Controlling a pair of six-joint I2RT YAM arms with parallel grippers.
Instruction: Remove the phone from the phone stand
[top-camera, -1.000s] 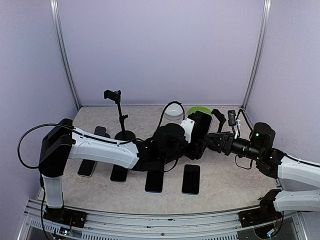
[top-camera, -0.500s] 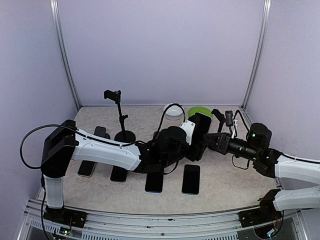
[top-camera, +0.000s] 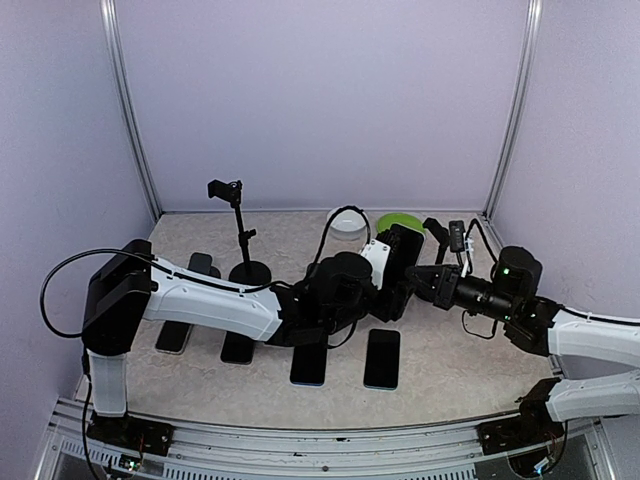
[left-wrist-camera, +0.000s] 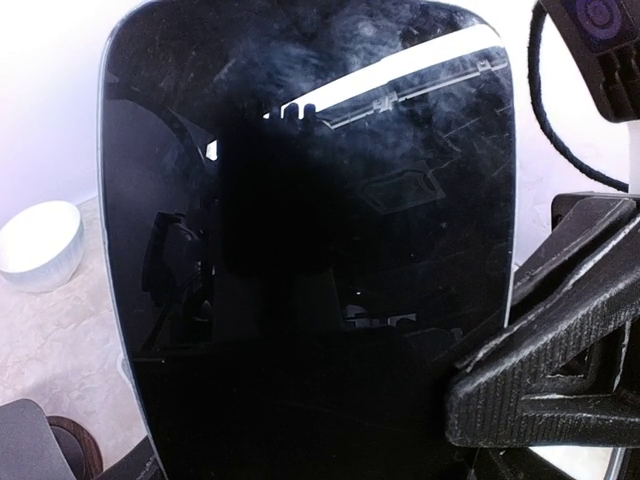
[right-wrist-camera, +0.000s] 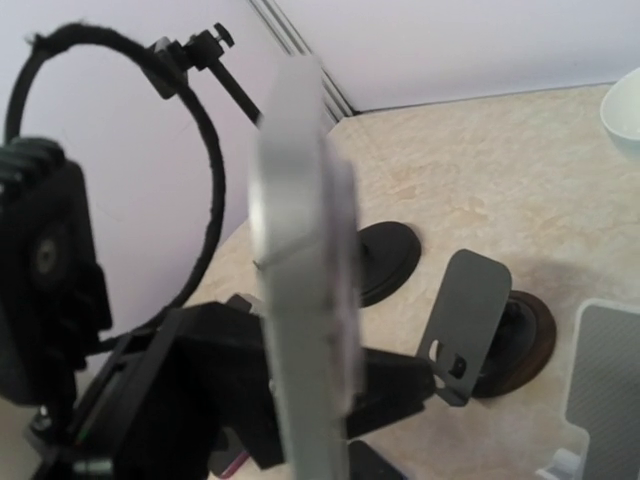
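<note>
Jaws of the right gripper (top-camera: 419, 278), open a second ago, are now clamped on the upright phone (top-camera: 405, 252) right of the table (top-camera: 450, 372) centre, so lifting is enabled; the left gripper (top-camera: 392, 293) holds it too.

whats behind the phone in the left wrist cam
The phone fills the view, so anything straight behind it is hidden. Past its edges: a bowl on the table at left, the right end effector at right.
</note>
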